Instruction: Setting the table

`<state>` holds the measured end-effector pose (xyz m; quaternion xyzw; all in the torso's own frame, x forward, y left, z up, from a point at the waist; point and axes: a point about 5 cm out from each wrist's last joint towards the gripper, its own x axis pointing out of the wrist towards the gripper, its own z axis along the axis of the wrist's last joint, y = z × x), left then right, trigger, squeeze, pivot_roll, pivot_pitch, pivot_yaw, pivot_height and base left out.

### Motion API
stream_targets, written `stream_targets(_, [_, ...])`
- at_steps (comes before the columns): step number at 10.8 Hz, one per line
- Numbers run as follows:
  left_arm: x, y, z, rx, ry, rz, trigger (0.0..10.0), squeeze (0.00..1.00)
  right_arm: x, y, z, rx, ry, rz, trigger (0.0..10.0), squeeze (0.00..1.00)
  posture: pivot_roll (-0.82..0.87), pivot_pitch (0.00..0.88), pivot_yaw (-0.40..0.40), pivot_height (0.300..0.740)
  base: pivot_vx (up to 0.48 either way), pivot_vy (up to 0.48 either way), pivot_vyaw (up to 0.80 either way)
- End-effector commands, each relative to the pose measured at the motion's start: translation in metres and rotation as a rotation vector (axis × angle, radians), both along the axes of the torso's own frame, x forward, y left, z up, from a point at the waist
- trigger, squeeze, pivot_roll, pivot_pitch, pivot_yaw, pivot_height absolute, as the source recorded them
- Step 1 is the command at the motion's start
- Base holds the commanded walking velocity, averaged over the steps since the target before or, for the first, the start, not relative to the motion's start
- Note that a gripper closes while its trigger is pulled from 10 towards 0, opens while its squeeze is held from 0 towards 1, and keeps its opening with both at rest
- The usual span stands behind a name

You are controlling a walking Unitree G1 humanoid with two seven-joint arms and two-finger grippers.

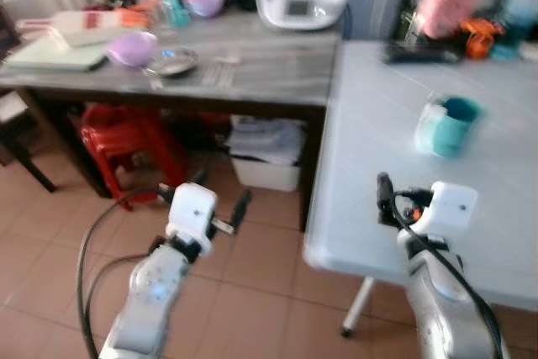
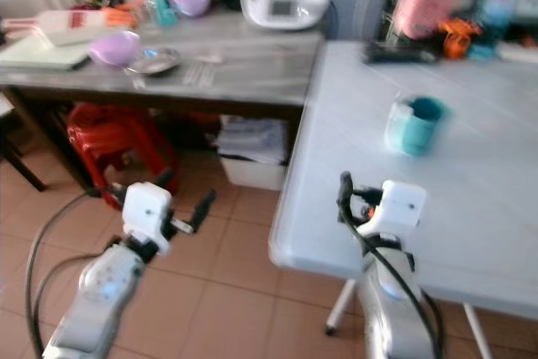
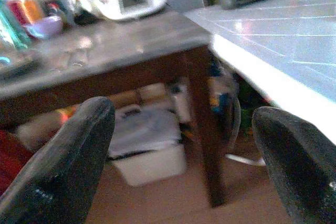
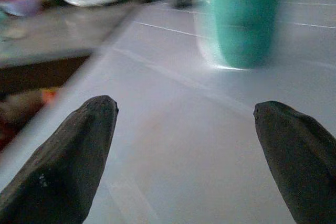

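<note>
Both grippers empty, fingers spread wide; teal cup (image 1: 447,124) stands on white table (image 1: 378,174).
Right gripper (image 4: 184,156) hovers over the table's near edge, cup ahead of it. Left gripper (image 3: 184,161) hangs over floor left of the table; its wrist view shows a white bin (image 3: 149,156) under the grey table (image 1: 252,65), which holds purple bowl (image 1: 131,48) and metal plate (image 1: 171,61).
</note>
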<state>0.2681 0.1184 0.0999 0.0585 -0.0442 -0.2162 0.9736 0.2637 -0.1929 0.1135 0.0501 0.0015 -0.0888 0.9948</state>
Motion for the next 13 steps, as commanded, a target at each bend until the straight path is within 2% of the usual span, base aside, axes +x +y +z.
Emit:
stream_targets(1, [0.002, 0.007, 0.004, 0.016, -0.017, 0.016, 10.0, 0.00, 0.002, 0.005, 0.005, 0.004, -0.024, 0.017, 10.0, 0.00, 0.03, 0.042, 0.102, 0.740, 0.000, -0.382, 0.00])
stream_targets(3, [0.001, 0.005, 0.003, 0.017, -0.011, 0.008, 10.0, 0.00, 0.002, 0.005, 0.006, 0.002, -0.025, 0.014, 10.0, 0.00, 0.03, 0.043, 0.101, 0.740, 0.000, -0.379, 0.00])
stream_targets(6, [0.001, 0.001, 0.005, -0.030, -0.005, -0.030, 10.0, 0.00, 0.004, 0.005, 0.007, 0.002, -0.030, 0.015, 10.0, 0.00, 0.03, 0.038, 0.100, 0.740, 0.000, 0.000, 0.00])
stream_targets(7, [0.000, -0.002, 0.005, -0.067, 0.026, -0.086, 10.0, 0.00, 0.005, 0.004, 0.009, -0.019, -0.040, 0.003, 10.0, 0.00, 0.03, 0.039, 0.099, 0.740, 0.000, 0.000, 0.00])
stream_targets(9, [-0.005, -0.006, 0.005, -0.077, 0.027, -0.131, 10.0, 0.00, 0.006, 0.004, 0.008, -0.012, -0.037, -0.001, 10.0, 0.00, 0.03, 0.041, 0.100, 0.740, 0.000, 0.000, 0.00])
stream_targets(13, [-0.006, -0.008, 0.005, -0.098, 0.042, -0.174, 10.0, 0.00, 0.006, 0.005, 0.009, -0.034, -0.040, 0.011, 10.0, 0.00, 0.02, 0.035, 0.100, 0.740, 0.300, 0.000, 0.00])
